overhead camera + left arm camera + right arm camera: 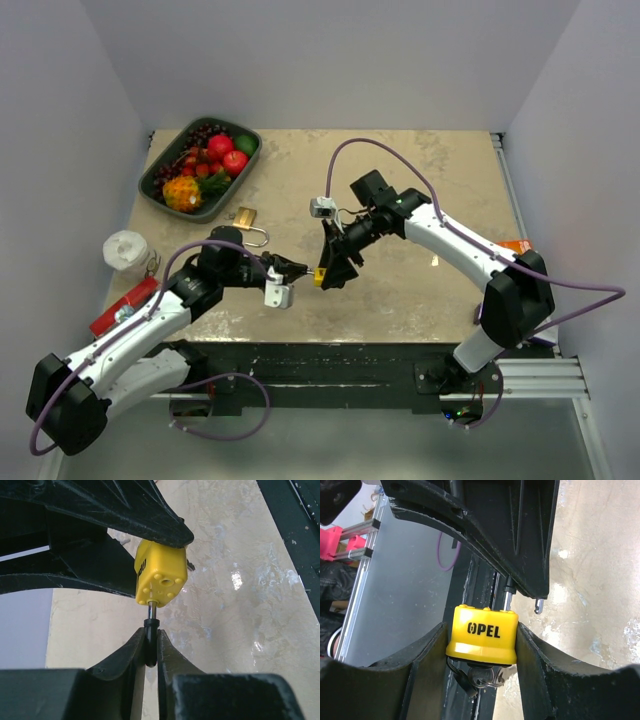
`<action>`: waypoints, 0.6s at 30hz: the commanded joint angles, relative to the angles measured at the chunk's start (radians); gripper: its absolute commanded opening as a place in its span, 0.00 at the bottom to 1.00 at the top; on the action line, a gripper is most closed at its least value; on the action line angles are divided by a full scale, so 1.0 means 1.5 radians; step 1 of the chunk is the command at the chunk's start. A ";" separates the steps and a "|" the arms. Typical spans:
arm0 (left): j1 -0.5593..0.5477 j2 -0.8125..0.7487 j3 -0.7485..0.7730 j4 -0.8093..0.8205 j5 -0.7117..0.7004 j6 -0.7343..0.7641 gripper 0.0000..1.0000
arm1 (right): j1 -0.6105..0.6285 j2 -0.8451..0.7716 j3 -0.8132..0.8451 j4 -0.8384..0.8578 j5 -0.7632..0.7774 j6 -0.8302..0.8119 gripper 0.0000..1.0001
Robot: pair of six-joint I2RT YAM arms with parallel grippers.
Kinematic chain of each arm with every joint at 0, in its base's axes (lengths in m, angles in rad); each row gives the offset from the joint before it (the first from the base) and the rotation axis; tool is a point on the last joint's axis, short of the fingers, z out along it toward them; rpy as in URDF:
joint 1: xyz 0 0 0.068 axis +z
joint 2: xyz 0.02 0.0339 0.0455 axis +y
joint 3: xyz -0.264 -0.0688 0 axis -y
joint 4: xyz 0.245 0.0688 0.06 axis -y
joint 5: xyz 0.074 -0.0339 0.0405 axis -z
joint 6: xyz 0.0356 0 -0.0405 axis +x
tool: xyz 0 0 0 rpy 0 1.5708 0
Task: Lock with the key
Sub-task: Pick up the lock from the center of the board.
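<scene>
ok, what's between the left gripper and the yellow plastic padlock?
Only the black-sleeved metal shackle: sleeve pinched by the left gripper, bare leg entering the yellow plastic padlock body. Seen in the left wrist view.

Table (397, 177); fruit tray (252, 152); brass padlock (247, 218)

The left fingers (293, 267) and right fingers (337, 266) meet at a yellow padlock (319, 277).
</scene>
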 commanded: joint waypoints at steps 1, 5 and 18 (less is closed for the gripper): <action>-0.008 0.004 0.019 0.048 -0.011 -0.020 0.07 | 0.004 -0.026 0.005 0.023 -0.047 0.016 0.00; -0.007 -0.006 0.023 0.052 -0.030 -0.061 0.00 | 0.004 -0.028 0.004 0.030 -0.026 0.036 0.40; 0.014 -0.022 0.079 -0.060 0.026 -0.212 0.00 | -0.068 -0.161 0.016 0.051 0.192 0.021 0.99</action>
